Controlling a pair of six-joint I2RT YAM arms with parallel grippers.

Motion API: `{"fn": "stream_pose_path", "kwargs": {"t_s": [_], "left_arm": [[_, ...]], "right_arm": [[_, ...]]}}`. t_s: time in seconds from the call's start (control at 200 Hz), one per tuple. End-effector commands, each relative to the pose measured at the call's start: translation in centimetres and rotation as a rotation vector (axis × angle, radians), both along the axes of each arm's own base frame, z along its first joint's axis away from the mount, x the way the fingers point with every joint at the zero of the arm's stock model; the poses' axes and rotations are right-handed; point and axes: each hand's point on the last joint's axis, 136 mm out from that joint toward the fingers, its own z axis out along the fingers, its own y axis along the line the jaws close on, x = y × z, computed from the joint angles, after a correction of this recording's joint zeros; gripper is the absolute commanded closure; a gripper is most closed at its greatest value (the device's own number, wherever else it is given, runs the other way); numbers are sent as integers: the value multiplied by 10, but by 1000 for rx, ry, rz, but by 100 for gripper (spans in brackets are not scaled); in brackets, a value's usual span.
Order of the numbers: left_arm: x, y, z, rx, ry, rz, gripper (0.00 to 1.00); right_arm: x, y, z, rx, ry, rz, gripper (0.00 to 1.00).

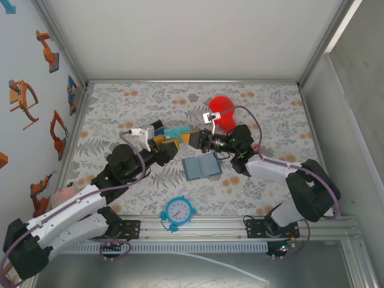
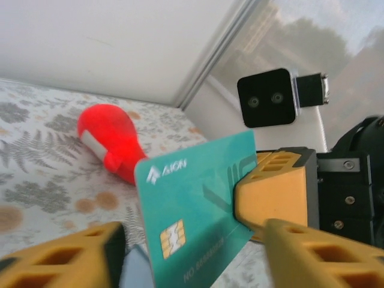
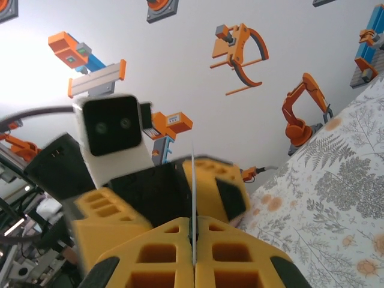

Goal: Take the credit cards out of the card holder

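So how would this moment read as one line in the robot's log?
right gripper: shut on teal card | left gripper: open around card | card holder: lying on table

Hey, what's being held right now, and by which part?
The teal card, pinched at one short edge in the right gripper's shut jaws. The left gripper's jaws stand open around it.

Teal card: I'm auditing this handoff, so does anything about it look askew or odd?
Slightly. The teal card hangs tilted in mid-air, pinched by one edge in the shut right gripper, while the left gripper stands open around it. The card holder lies flat on the table; nothing looks damaged.
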Motion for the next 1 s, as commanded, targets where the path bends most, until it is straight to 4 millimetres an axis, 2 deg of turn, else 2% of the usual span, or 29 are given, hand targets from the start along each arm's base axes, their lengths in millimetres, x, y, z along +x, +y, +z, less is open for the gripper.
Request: {"fn": "stream_pose_path", "kwargs": {"t_s": [0.0, 0.03, 0.095, 0.29, 0.376, 0.511, 0.606, 0.786, 0.911, 0.997], "left_arm": [[-6, 11, 15, 132, -35, 5, 13], [-8, 14, 15, 170, -34, 3, 7], [-10, 19, 18, 234, -32, 7, 0], [-21, 22, 27, 349, -48, -55, 0], [-25, 18, 26, 403, -40, -107, 6], [-45, -3, 20, 463, -33, -303, 15], [-55, -16, 15, 482, -24, -425, 28], [-63, -37, 10, 474, -29, -566, 53], [-66, -44, 3, 482, -72, -626, 62], [-64, -44, -2, 494, -88, -625, 73]], "right_arm": [[-7, 0, 9, -26, -79, 8, 100], [-7, -1, 5, -49, -84, 4, 100], [-10, -3, -1, -95, -102, 1, 100], [-28, -9, -11, -223, -164, 62, 100], [-39, -14, -12, -269, -205, 99, 100], [-55, -23, -10, -315, -265, 144, 100], [-63, -27, -7, -321, -290, 161, 100], [-66, -29, -7, -326, -295, 171, 100], [-67, -29, -7, -325, -293, 178, 100], [-67, -29, -7, -324, -296, 176, 100]]}}
